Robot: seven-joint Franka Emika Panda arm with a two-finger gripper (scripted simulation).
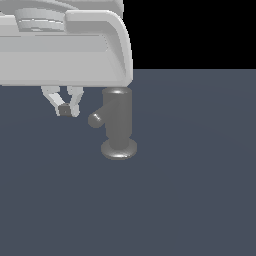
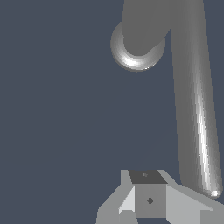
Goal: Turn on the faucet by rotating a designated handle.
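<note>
Handle [image 1: 96, 119] juts horizontally toward exterior view's left from faucet [image 1: 118, 125]; your wrist view alone shows its full length. Gripper [image 1: 65, 111] pressed together, beside it.

You are looking at a flat, plain slate-blue floor [image 1: 190, 200] that fills the lower part of the exterior view and runs to a straight horizon. Above that line the backdrop [image 1: 190, 32] is pure black, with no walls, windows or furniture. Lighting is even and soft, without sharp shadows on the ground.
</note>
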